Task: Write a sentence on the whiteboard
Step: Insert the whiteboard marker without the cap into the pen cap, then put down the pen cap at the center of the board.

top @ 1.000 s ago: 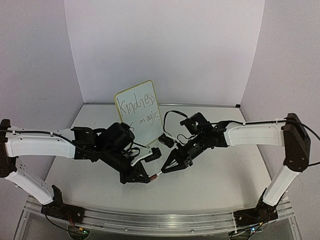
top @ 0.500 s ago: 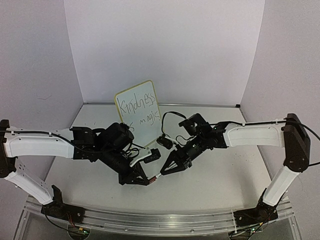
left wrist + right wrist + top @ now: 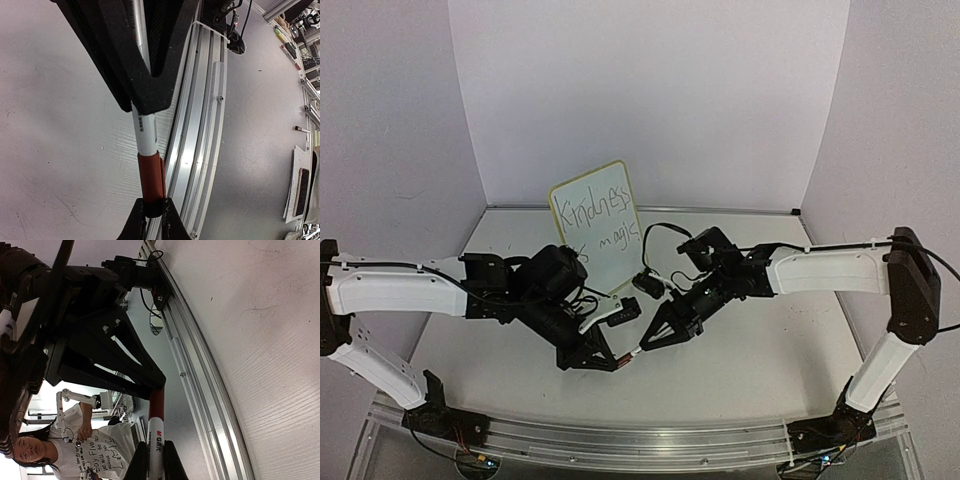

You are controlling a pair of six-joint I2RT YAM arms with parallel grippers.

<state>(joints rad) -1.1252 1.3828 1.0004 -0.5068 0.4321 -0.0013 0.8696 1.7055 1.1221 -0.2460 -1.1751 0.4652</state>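
At table (image 3: 770, 340) rear, centre: whiteboard (image 3: 618, 266), standing; sentence (image 3: 595, 203) in two lines, "Kindness" above "magic", part hidden by my left arm (image 3: 410, 290). Forward of it: my left gripper (image 3: 143, 97), clamped tight on marker (image 3: 146, 135) by its red cap; my right gripper (image 3: 152, 460), likewise closed on that marker's other end.

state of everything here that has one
whiteboard, upright, written on
sentence, two lines written, lower line partly hidden
marker, capped, held at both ends
red cap, on the marker
left gripper, shut on red cap
right gripper, shut on marker
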